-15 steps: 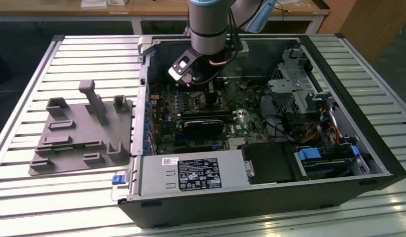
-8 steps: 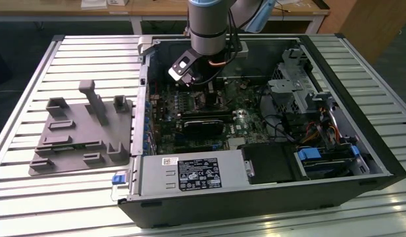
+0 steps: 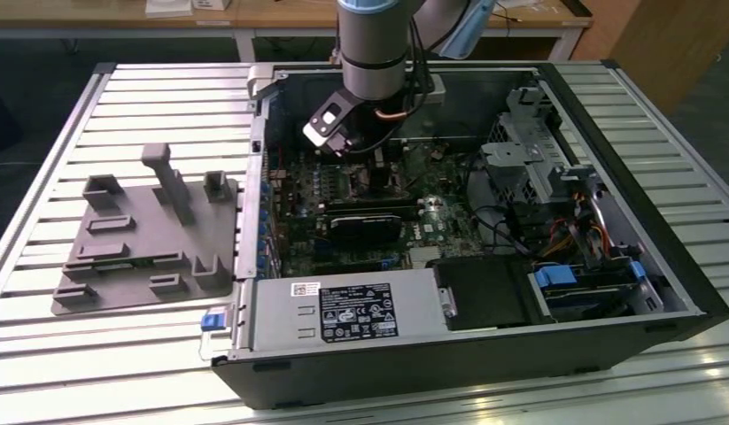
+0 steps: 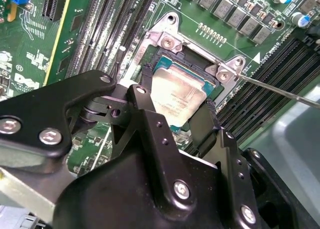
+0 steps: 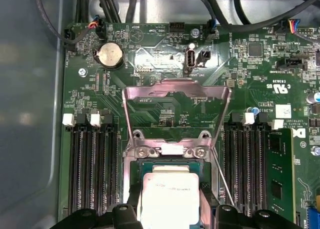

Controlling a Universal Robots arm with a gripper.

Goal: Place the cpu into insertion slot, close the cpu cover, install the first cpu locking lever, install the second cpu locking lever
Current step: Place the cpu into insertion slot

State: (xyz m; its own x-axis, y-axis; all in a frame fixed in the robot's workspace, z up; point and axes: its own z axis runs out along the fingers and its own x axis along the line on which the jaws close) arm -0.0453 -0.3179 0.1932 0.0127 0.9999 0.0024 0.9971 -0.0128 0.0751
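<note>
cpu (image 4: 177, 91) is pinched by its edges between the gripper (image 4: 174, 111) fingers (image 4: 144, 96), directly over the socket (image 4: 197, 59). Can't tell whether it's touching down or hanging just above.

Cover (image 5: 170, 90) is flipped open and stands up behind the socket, with the board showing through its window. A thin lever (image 5: 222, 176) runs along one side of the socket, close to one finger. Memory slots (image 5: 92, 169) flank both sides. In the exterior view the arm reaches down into the open computer case (image 3: 647, 292).

Risks, as I judge them:
- cpu not square or level to the socket at release: it rides on the rim and pins could bend.
- fingers low beside the socket walls: they could drag the cpu when letting go.
- the finger next to the lever could snag it.
</note>
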